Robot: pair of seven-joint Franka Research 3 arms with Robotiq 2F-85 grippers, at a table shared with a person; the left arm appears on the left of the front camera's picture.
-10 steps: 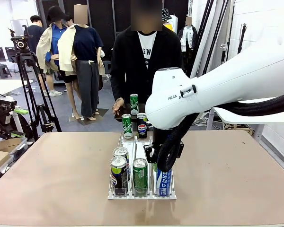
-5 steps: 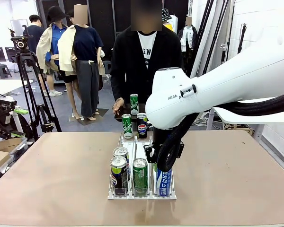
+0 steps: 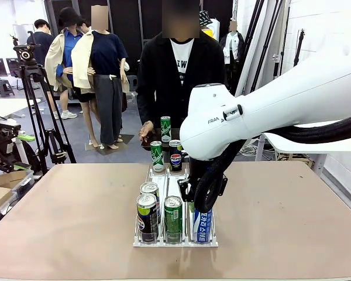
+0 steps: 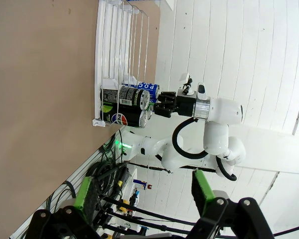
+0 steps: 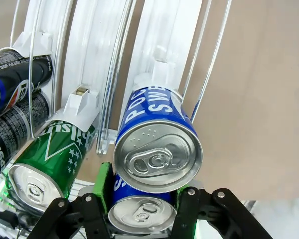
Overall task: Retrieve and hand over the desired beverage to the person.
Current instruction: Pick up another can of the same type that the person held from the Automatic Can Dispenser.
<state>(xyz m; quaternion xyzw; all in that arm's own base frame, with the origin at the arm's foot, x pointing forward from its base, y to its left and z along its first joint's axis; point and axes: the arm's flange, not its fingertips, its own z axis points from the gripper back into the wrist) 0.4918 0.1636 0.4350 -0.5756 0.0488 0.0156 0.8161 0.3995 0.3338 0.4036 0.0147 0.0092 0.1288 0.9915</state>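
Blue can [image 3: 203, 225] upright; top up

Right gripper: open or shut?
The right gripper is shut on the front blue can: its green-padded fingers press both sides of the can, which stands in the rack's right lane.

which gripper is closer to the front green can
Right. The right gripper grips a blue can beside the green can; the left gripper is open, far from the rack.
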